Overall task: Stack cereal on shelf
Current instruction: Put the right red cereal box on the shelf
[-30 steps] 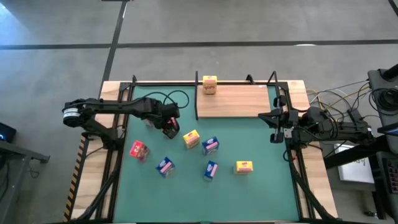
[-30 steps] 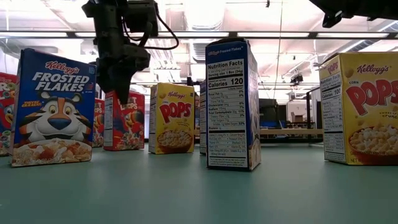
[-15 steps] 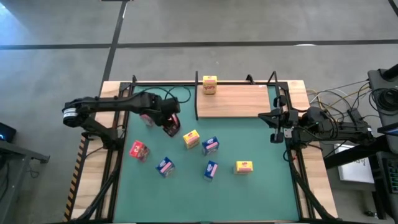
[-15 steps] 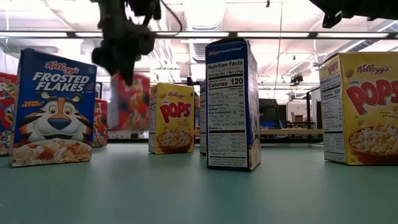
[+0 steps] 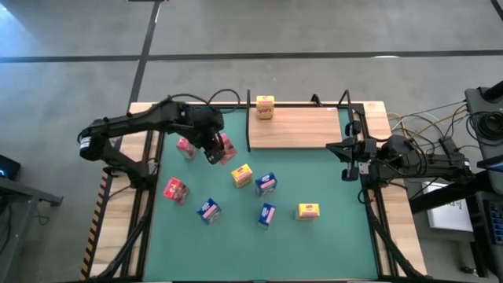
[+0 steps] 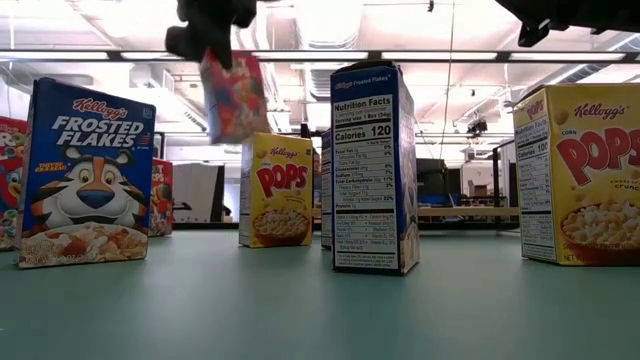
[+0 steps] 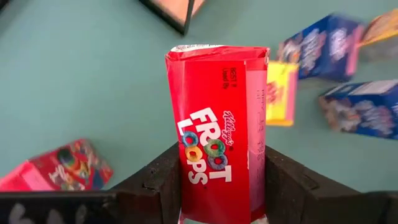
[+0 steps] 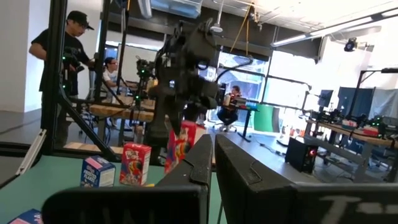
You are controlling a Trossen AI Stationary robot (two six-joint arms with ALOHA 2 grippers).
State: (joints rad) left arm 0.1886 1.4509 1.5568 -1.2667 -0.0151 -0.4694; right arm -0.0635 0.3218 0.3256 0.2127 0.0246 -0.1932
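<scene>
- Green matting covers the table, framed by pale wood edging, with grey concrete floor beyond in the high view; the low view looks into a bright workshop with ceiling beams.
- Clamped in the left gripper is a red cereal box printed "FROOT LOOPS" under a Kellogg's script, the letters running along its long axis, which points straight out from between the fingers.
- In the low view the same red box hangs clear above the mat, tilted, with its top in the gripper.
- From above, that box is over the mat, just left of the shelf's front left corner.
- One yellow box stands on the shelf at its back left corner.
- Readable labels on the mat in the low view: "Kellogg's FROSTED FLAKES" on a blue box, "POPS" on a yellow box, "Nutrition Facts, Calories 120" on the side of a blue box, and "Kellogg's POPS" on a near yellow box.
- The right gripper waits at the table's right edge beside the shelf, fingers pressed together on nothing.
- People stand among benches in the room behind, seen from the right wrist.
</scene>
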